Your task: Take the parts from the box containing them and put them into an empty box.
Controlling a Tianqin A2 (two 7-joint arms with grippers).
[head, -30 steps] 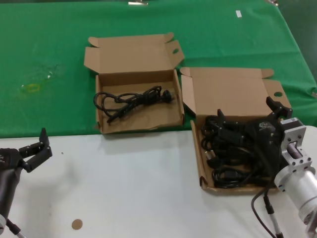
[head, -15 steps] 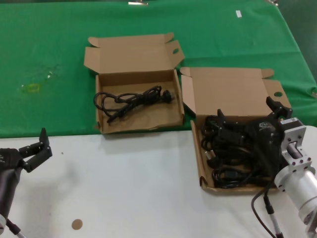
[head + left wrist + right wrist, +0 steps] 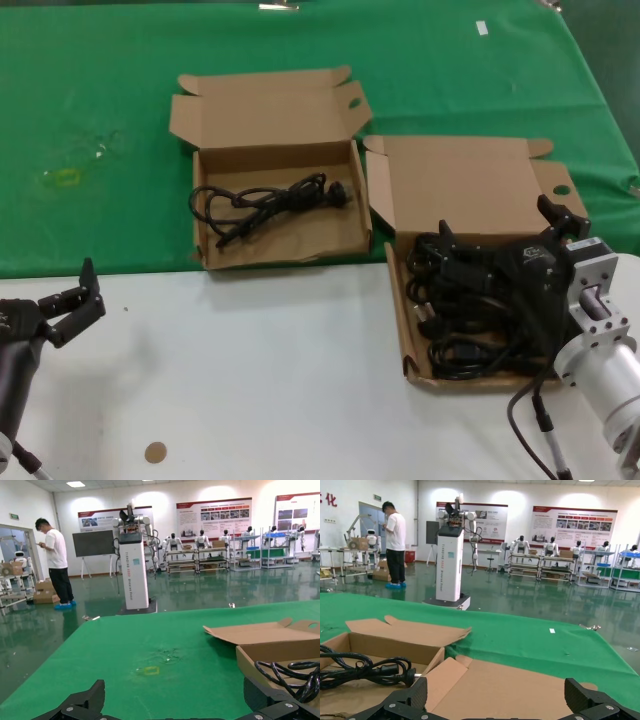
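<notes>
The box containing the parts [image 3: 396, 318] lies open at the right, its lid leaning back, with a tangle of black power cords [image 3: 468, 312] inside. My right gripper [image 3: 498, 223] hovers over that pile, open, nothing between its fingers; its wrist view [image 3: 496, 690] looks across the lid. The other box [image 3: 300, 238], further left on the green cloth, holds one coiled cord [image 3: 265, 203], also seen as the cord [image 3: 365, 672] in the right wrist view and the cord [image 3: 295, 672] in the left wrist view. My left gripper [image 3: 70, 290] is parked open at the near left.
Green cloth [image 3: 100, 120] covers the far half of the table, white tabletop [image 3: 260, 380] the near half. A small brown disc [image 3: 154, 452] lies near the front edge. A faint yellow mark [image 3: 62, 178] shows on the cloth at the left.
</notes>
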